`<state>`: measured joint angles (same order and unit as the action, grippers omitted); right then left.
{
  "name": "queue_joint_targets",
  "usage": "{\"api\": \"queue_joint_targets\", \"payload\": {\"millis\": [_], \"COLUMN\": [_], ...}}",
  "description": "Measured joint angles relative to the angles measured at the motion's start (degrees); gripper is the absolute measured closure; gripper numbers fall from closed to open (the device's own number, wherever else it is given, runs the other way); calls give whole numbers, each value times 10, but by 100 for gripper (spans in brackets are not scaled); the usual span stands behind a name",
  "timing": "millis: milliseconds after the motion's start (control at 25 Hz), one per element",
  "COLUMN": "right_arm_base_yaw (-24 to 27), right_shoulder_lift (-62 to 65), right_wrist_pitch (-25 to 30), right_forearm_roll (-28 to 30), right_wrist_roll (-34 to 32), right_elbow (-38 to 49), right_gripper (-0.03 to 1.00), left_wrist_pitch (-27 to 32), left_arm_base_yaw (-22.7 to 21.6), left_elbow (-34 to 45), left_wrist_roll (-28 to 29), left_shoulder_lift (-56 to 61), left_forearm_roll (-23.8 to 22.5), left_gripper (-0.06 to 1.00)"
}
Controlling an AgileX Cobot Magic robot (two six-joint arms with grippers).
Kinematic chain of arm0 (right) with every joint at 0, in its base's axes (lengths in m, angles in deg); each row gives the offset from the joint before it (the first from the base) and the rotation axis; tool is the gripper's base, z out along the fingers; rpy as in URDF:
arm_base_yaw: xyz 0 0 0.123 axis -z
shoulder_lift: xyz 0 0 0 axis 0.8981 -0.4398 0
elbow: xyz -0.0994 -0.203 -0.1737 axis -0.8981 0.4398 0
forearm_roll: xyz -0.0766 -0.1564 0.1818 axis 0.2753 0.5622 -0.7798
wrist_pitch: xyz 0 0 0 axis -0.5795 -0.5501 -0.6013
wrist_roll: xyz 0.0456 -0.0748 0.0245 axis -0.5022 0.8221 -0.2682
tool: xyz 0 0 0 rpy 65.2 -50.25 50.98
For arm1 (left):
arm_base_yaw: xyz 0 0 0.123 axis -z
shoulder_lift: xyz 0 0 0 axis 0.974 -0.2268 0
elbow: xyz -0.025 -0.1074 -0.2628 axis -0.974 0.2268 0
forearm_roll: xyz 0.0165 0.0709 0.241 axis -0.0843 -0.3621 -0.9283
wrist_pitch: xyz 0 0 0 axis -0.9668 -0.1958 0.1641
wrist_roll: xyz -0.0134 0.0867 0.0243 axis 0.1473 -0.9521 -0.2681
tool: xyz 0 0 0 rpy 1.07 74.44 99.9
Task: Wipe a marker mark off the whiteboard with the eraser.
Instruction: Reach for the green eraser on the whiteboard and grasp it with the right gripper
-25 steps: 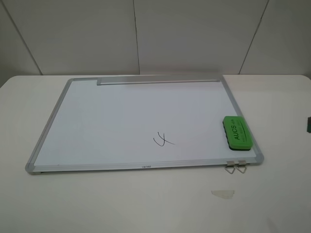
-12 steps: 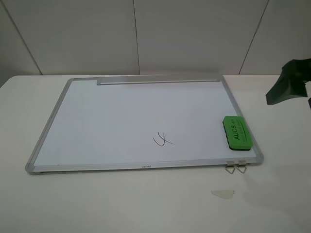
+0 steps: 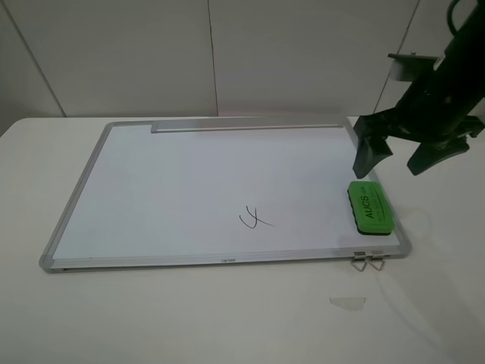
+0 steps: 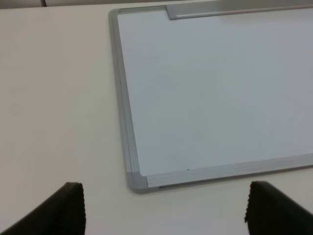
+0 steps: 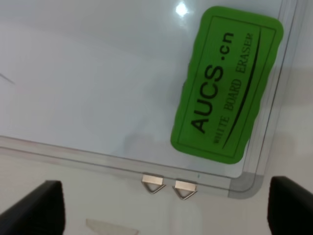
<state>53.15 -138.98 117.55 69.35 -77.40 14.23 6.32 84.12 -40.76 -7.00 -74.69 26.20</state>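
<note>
Green rectangular eraser (image 3: 370, 206) lies at the near right corner of the silver-framed whiteboard (image 3: 189, 174), right of the small black marker mark (image 3: 255, 220), my right end effector (image 3: 394, 161) above it. Left wrist: my left end effector (image 4: 168, 210) hangs released. Right wrist: that one spread wide, eraser ungripped.

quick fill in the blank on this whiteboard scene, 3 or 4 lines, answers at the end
1. The eraser lying on the whiteboard is bright ____.
2. The right gripper hovers over the eraser with its jaws ____.
3. The marker mark is drawn in ____ ink.
4. The largest lettering on the eraser reads ____.

Missing words: green; open; black; AUCS
</note>
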Motion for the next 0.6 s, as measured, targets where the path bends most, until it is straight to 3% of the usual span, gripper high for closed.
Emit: {"api": "queue_joint_targets", "payload": {"millis": [600], "right_arm_base_yaw": [0], "right_shoulder_lift": [-159], "right_wrist_pitch": [-70], "right_forearm_roll": [45], "right_wrist_roll": [-23], "right_elbow": [-41], "right_gripper": [14], "left_wrist_pitch": [0], "left_arm_base_yaw": [0], "left_elbow": [0], "left_wrist_roll": [0], "left_shoulder_lift": [0], "left_forearm_roll": [0], "left_gripper": [26]}}
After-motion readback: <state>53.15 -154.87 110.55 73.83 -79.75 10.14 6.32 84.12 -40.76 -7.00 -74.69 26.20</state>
